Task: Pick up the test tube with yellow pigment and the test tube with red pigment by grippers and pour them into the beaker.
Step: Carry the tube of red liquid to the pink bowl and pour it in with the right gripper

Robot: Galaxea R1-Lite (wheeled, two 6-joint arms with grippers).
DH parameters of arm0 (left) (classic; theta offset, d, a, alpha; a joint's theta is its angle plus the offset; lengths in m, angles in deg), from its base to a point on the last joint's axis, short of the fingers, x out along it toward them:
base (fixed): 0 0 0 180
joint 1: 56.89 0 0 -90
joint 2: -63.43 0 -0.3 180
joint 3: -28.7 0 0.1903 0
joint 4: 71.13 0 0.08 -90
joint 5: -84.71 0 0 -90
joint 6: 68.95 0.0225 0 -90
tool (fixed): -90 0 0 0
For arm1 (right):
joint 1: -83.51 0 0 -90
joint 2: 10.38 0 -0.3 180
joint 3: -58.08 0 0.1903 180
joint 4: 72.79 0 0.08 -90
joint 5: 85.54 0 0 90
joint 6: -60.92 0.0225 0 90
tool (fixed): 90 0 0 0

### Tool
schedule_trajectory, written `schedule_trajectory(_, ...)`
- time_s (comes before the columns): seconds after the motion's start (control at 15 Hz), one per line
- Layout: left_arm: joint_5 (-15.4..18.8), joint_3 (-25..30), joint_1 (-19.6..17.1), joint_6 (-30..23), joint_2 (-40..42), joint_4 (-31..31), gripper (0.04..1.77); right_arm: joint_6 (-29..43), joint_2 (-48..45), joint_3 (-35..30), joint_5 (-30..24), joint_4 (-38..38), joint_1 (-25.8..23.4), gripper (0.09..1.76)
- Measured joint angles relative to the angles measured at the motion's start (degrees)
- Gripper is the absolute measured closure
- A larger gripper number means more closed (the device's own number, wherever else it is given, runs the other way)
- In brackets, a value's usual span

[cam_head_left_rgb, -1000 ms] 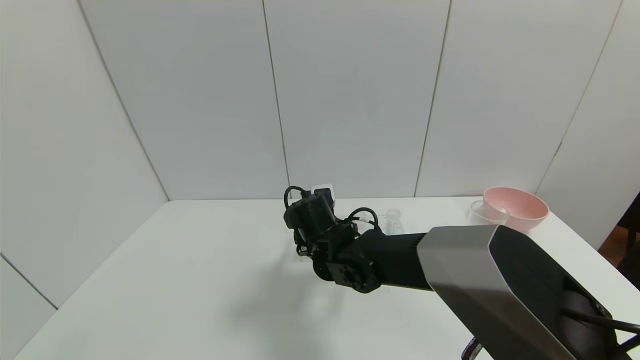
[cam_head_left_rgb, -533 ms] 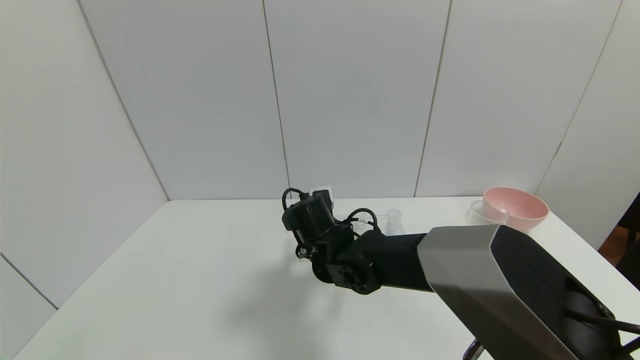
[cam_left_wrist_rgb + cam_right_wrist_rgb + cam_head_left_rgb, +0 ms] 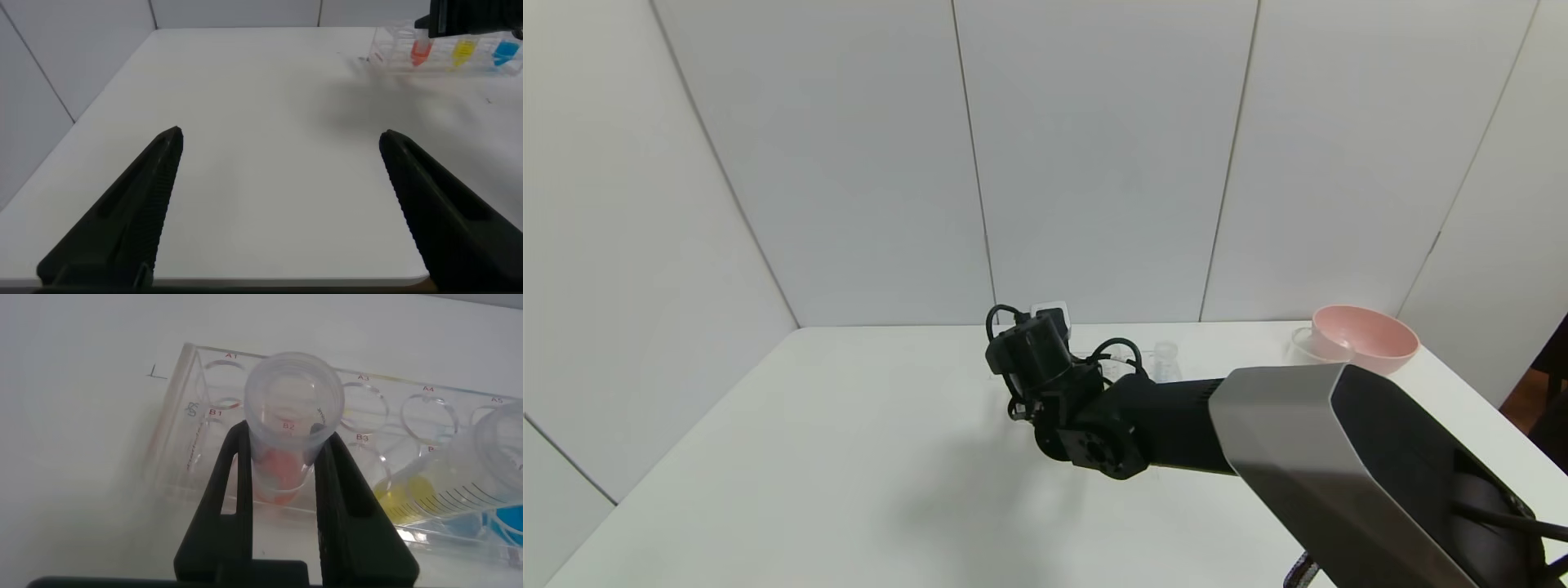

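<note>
In the right wrist view my right gripper is shut on the test tube with red pigment, one finger on each side just below its rim. The tube still stands in the clear rack. The test tube with yellow pigment stands in the rack beside it. In the head view the right gripper hides the rack, and the clear beaker stands just right of it. My left gripper is open and empty over the near table edge, far from the rack.
A blue-liquid tube stands in the rack past the yellow one. A pink bowl and a small clear dish stand at the table's far right. The white table is bare on the left.
The right gripper dipped slightly left and came back; it stays at the rack round the red tube. The left gripper is not in the earlier frames.
</note>
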Motion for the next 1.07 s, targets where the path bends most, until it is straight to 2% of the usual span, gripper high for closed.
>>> schedule_trajectory(0.73, 0.0, 0.0, 0.0, 0.0, 0.0, 0.0, 0.09, 0.0, -1.1, -0.4, -0.1, -0.1, -0.1, 1.34)
schedule_trajectory(1.07, 0.0, 0.0, 0.0, 0.0, 0.0, 0.0, 0.09, -0.3, -5.8, -0.2, -0.6, 4.2, 0.8, 1.34)
